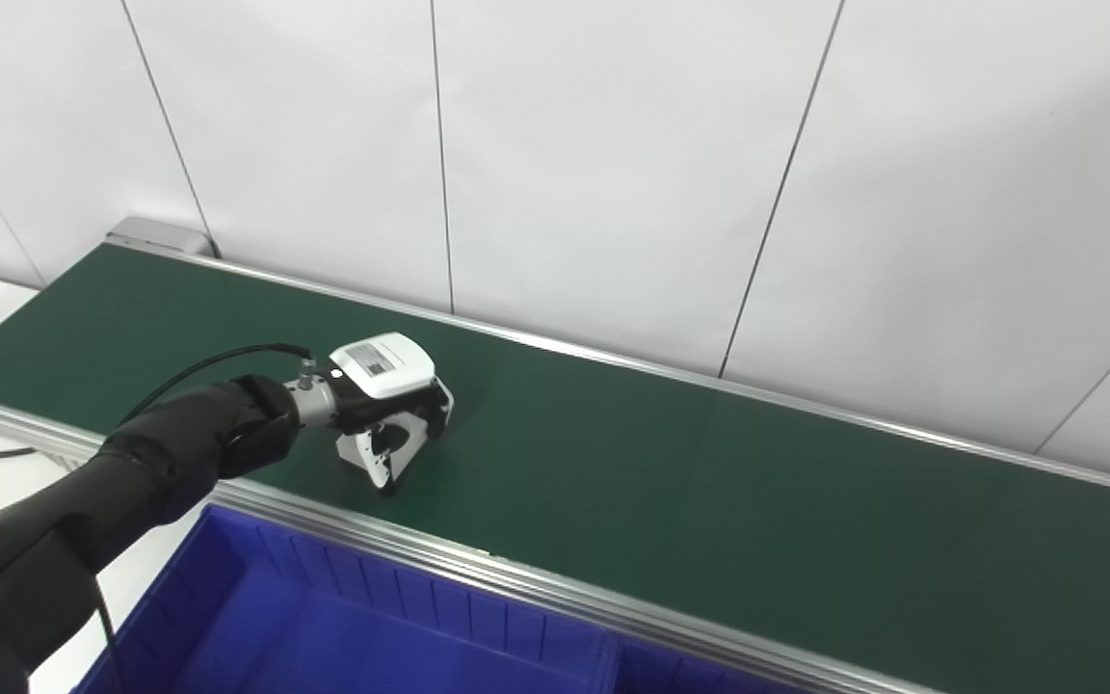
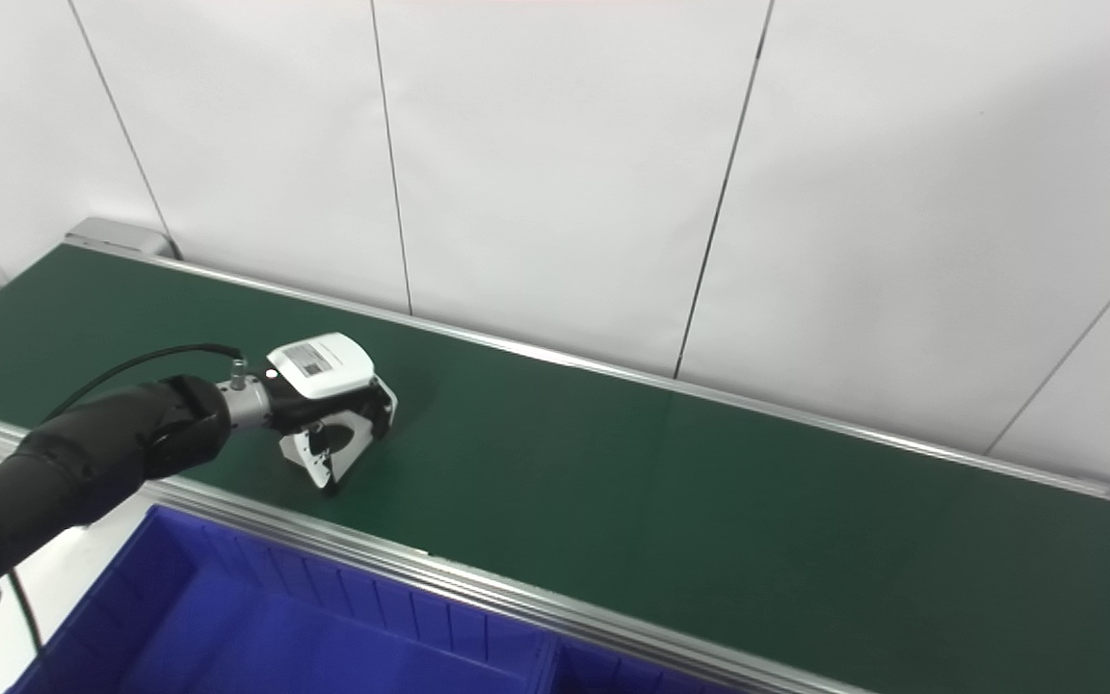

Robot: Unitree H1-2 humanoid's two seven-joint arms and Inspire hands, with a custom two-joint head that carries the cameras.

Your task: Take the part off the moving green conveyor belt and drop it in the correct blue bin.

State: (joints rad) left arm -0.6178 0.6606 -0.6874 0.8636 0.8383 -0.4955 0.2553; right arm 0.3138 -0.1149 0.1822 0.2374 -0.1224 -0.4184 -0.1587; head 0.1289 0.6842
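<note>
Left hand [image 1: 391,410] reaches over the green conveyor belt [image 1: 709,482] at 9 o'clock, fingers curled downward to the belt surface; whether they pinch anything cannot be told. A pale part is discernible at the fingers. Blue bin [image 1: 343,617] sits at 6 o'clock, beside the belt's metal rail [image 1: 478,564]. White wall panels [image 1: 613,145] stand behind.

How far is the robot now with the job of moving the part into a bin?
Nothing looks finished: the visible part of the blue bin holds nothing. In hand: the left hand is over the green belt, fingers curled down; a pale part can be made out under it. Left: securing the part, lifting it and dropping it into the bin.
</note>
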